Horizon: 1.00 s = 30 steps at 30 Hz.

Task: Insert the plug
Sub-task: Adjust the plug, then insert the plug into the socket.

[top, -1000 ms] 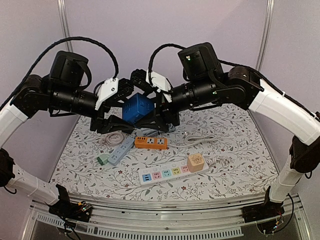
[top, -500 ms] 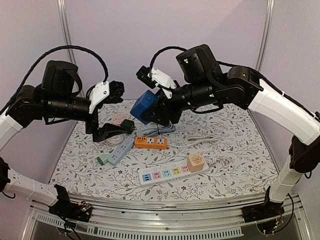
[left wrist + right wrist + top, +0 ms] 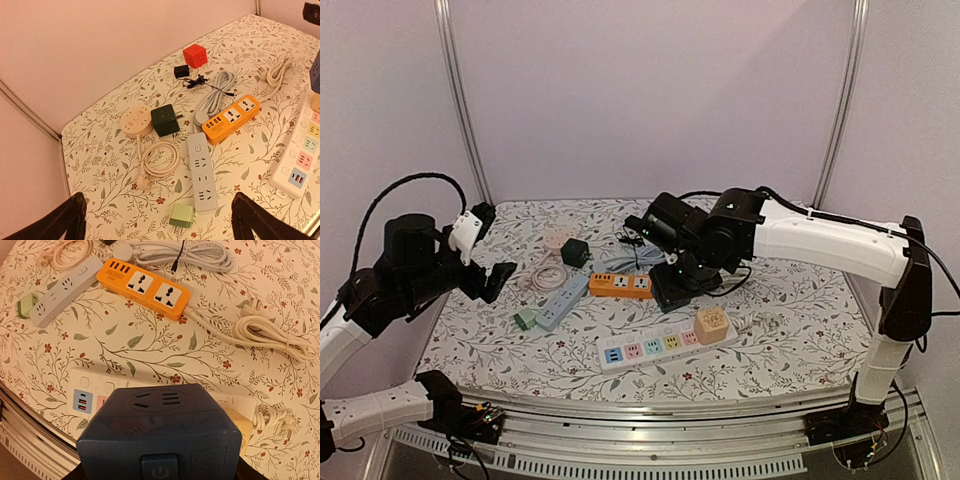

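Observation:
My right gripper [image 3: 672, 288] is shut on a dark blue cube socket [image 3: 160, 432], which fills the lower part of the right wrist view. It hangs well above the white power strip with coloured sockets [image 3: 84, 386], which also shows in the top view [image 3: 650, 347]. In the top view the cube is hidden under the gripper. Its edge shows at the right of the left wrist view [image 3: 316, 75]. My left gripper [image 3: 160, 225] is open and empty, high over the table's left side [image 3: 485, 280].
An orange cube [image 3: 711, 324] sits on the white strip. An orange strip [image 3: 621, 285], a grey-blue strip [image 3: 558, 302], a green adapter [image 3: 525, 319], a dark green cube [image 3: 574, 251], a round pink socket [image 3: 555, 240], a red cube [image 3: 195, 55] and a coiled white cable [image 3: 720, 277] lie around.
My left gripper let go of the blue cube and drew back to the left. My right gripper carried the cube down but still well above the white strip.

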Available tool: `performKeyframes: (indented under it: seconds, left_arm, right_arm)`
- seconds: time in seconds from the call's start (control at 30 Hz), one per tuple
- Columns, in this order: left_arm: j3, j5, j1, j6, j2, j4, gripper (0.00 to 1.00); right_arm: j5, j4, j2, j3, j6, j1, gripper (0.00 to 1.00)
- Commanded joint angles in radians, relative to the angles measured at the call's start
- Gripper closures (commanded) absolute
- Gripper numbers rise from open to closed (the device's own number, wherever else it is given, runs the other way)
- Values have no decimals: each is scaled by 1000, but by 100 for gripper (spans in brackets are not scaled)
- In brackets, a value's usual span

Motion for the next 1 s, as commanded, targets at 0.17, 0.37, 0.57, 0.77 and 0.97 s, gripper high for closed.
performKeyframes:
  seconds: [0.17,0.37,0.57,0.77,0.97]
  left_arm:
    - [-199,6,135,-202,-196,72,2]
    - [-282,53,200,-289,-285,69,2]
    - [-336,64,263,-331,-346,87,2]
    - [-347,102,314,-341,-381,97,2]
    - [-352,109,352,-345,-397,100,2]
  right_arm:
    - [-48,-13,55,-85,208,17,100]
    - [-157,-2,117,-92,246,22,100]
    - [-87,-6,109,-124,273,23,100]
    - [-69,7,135,-134,268,16,100]
    - [-106,55,139,-181,279,13,100]
